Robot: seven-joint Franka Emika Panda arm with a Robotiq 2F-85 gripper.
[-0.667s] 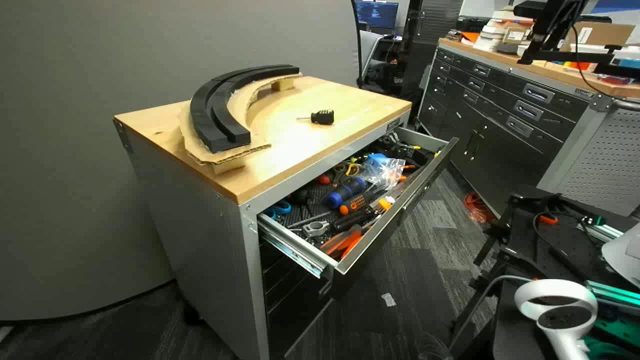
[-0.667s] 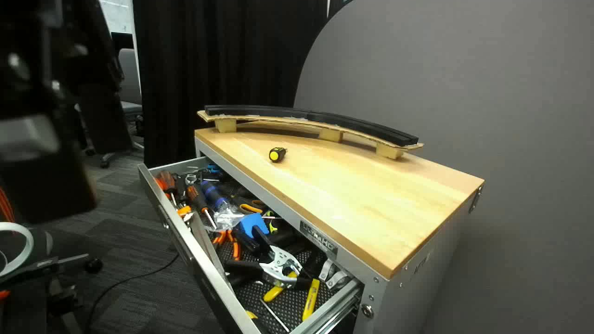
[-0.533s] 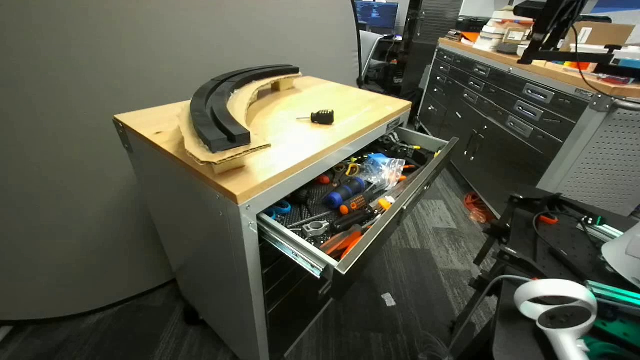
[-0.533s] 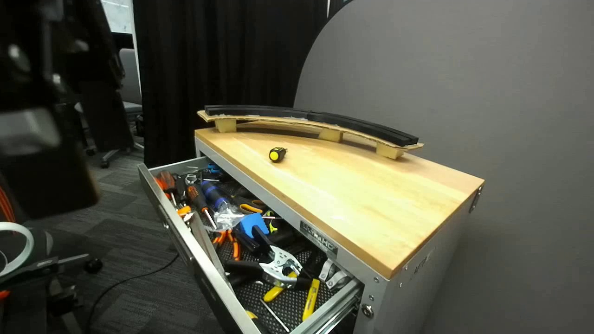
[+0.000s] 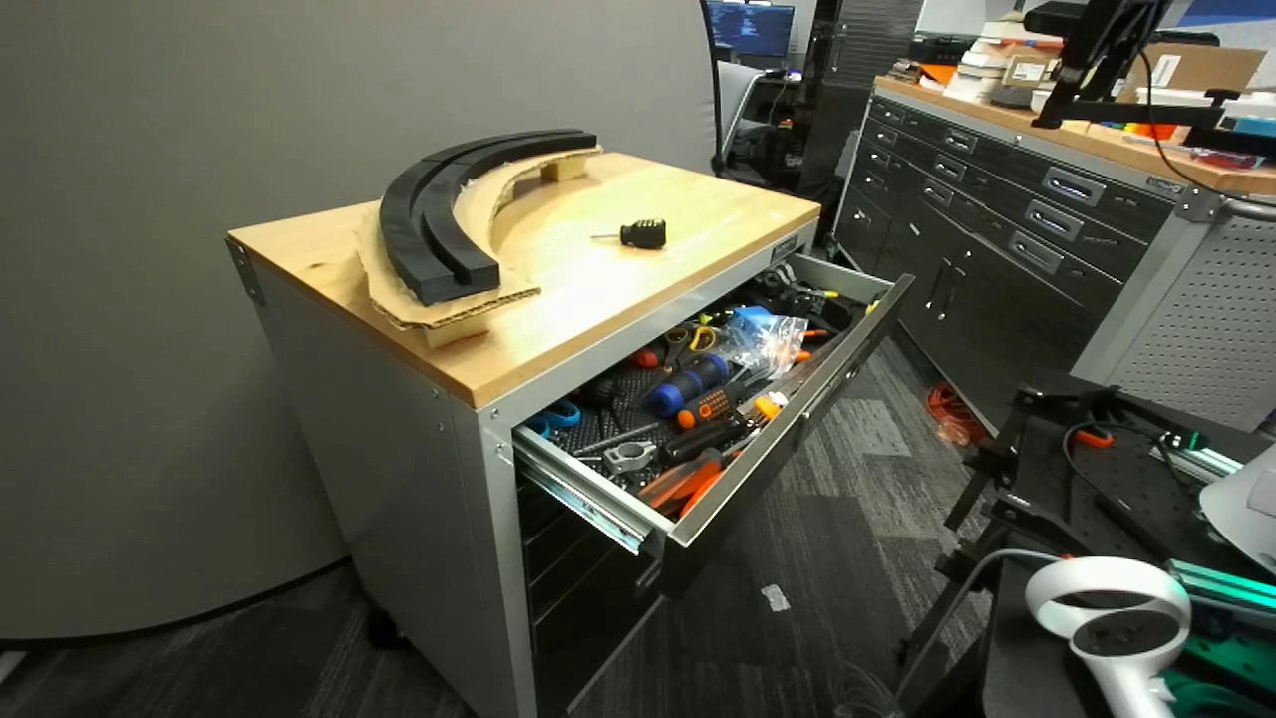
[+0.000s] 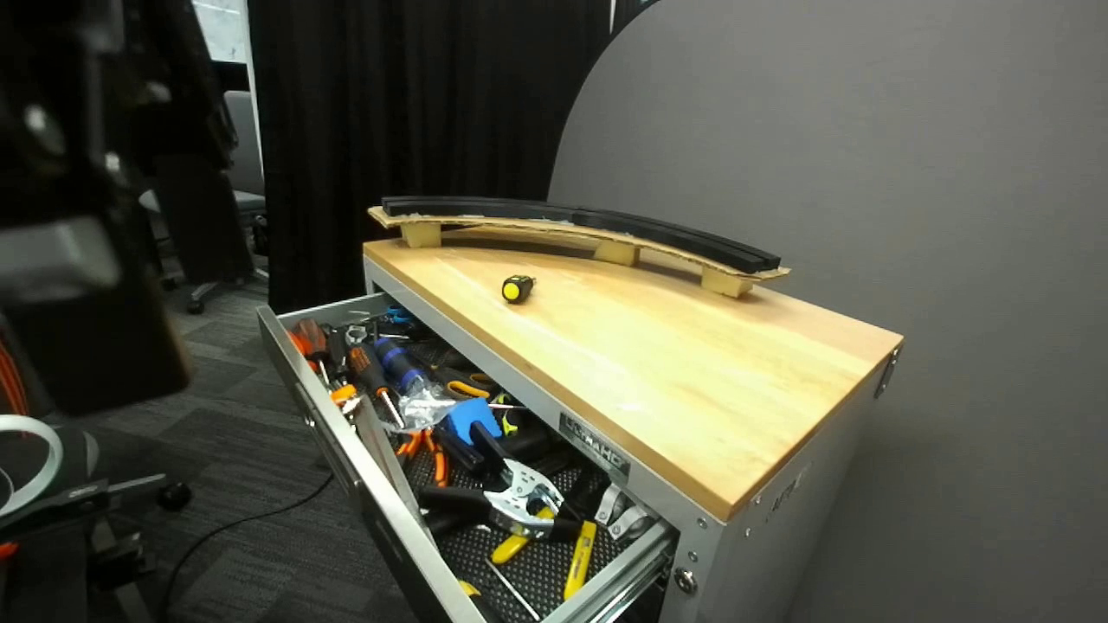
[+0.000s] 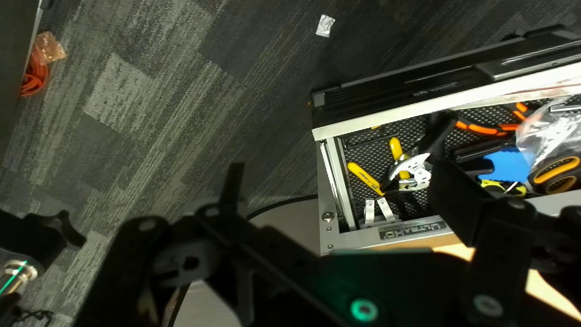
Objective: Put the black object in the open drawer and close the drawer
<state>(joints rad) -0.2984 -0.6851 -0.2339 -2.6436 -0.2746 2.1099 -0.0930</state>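
Note:
The black object is a small stubby screwdriver with a black handle and yellow end [image 5: 643,234], lying on the wooden cabinet top. It also shows in an exterior view [image 6: 518,288]; it is out of sight in the wrist view. The drawer [image 5: 733,479] stands pulled out and full of tools, in both exterior views [image 6: 381,484] and in the wrist view [image 7: 408,111]. My gripper [image 7: 340,187] is open, its two dark fingers wide apart with nothing between them. It is above the drawer's end corner, apart from the screwdriver. Part of the dark arm, blurred, fills an exterior view's left edge.
A large black curved piece [image 5: 439,214] on cardboard [image 5: 478,304] and blocks stands along the back of the wooden top [image 5: 588,289]. A grey partition [image 6: 848,173] rises behind it. A dark tool chest [image 5: 997,229] and a black cart [image 5: 1077,469] stand nearby.
The dark arm part at the left edge of an exterior view has shifted slightly to the right. The screwdriver and drawer have not moved.

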